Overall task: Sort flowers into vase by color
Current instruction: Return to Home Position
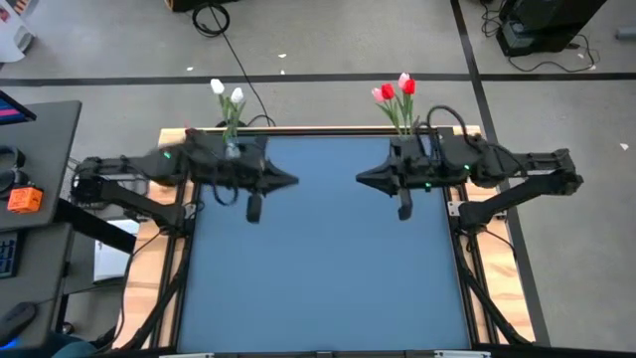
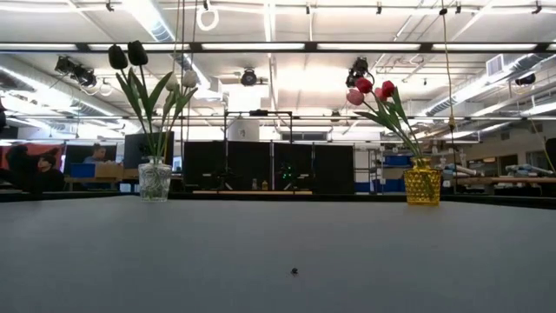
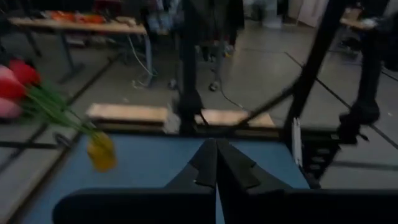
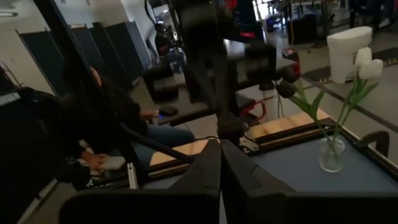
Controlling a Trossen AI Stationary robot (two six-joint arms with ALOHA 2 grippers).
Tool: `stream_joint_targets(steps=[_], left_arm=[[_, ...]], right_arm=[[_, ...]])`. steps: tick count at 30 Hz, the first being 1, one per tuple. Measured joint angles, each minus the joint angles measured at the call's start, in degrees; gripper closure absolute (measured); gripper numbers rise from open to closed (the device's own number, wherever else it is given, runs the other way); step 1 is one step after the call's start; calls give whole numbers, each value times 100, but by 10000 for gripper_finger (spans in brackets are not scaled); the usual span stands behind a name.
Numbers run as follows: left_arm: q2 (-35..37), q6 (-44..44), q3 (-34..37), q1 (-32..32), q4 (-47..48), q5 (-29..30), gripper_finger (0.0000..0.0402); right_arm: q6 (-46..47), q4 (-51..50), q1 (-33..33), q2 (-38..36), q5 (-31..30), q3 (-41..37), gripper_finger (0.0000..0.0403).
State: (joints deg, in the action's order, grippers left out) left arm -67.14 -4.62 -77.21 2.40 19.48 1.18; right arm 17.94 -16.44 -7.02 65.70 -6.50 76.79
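Observation:
A clear glass vase (image 2: 155,181) stands at the table's far left and holds white tulips (image 2: 187,80) and dark tulips (image 2: 126,56) by their stems. A yellow vase (image 2: 422,185) at the far right holds red and pink tulips (image 2: 373,89). From above, the two bunches show as white tulips (image 1: 228,92) and red tulips (image 1: 397,90). My left gripper (image 1: 294,180) is shut and hovers over the far part of the table, pointing right. My right gripper (image 1: 360,179) is shut too and faces it, pointing left. Neither touches a flower. The left wrist view shows the yellow vase (image 3: 101,151); the right wrist view shows the clear vase (image 4: 331,155).
The blue table top (image 1: 328,268) has wooden borders (image 1: 159,259) on both sides. A tiny dark speck (image 2: 294,270) lies on it near the front. A seated person (image 4: 106,124) shows beyond the table's left side. A desk with gear (image 1: 30,189) stands to the left.

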Motion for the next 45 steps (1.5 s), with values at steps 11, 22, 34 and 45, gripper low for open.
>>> stream_joint_targets(steps=[11,22,34,45], left_arm=[[967,-68,2292,193,-1773,170,397],[1928,-231,4413,234,-3182,394,397],[2995,-59,6041,-571,-3859,401,397],[3274,-132,6901,-1331,-5143,-521,397]], right_arm=[[-253,704,-677,-1846,-1054,-2427,394],[-859,742,-691,-3531,-1000,-3883,400],[-1003,1860,-422,-5034,-773,-5990,402],[-617,3123,124,-5445,-243,-7164,402]])
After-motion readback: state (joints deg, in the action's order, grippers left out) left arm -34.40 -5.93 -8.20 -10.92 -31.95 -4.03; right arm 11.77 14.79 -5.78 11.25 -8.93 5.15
